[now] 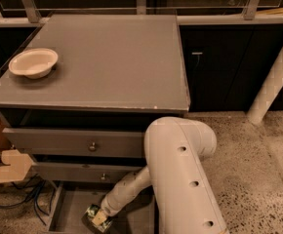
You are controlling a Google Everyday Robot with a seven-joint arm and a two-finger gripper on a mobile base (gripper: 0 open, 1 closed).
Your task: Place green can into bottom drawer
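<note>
Low in the frame, left of centre, the gripper hangs inside the open bottom drawer, at the end of a slim white forearm that slants down from the right. The can is right at its tip, green with a pale patch, touching the gripper and lying over the drawer's plain grey floor near the middle. The gripper is clamped on the can. Whether the can rests on the drawer floor or hangs just above it cannot be told.

A thick white arm with a row of dark holes fills the lower centre and right, and hides the drawer's right side. Above the drawer, two grey drawer fronts with small knobs stand slightly pulled out, one over the other. They belong to a grey cabinet whose broad flat top takes up the middle of the frame; its surface is matt and lightly scuffed. A cream bowl sits upright near the top's left edge, well apart from everything else.

At lower left, blue cables lie on the ground beside a pale wooden piece. To the right the floor is speckled stone. A white pillar leans at upper right, in front of dark cupboard doors. A pale rail runs across the top of the frame.
</note>
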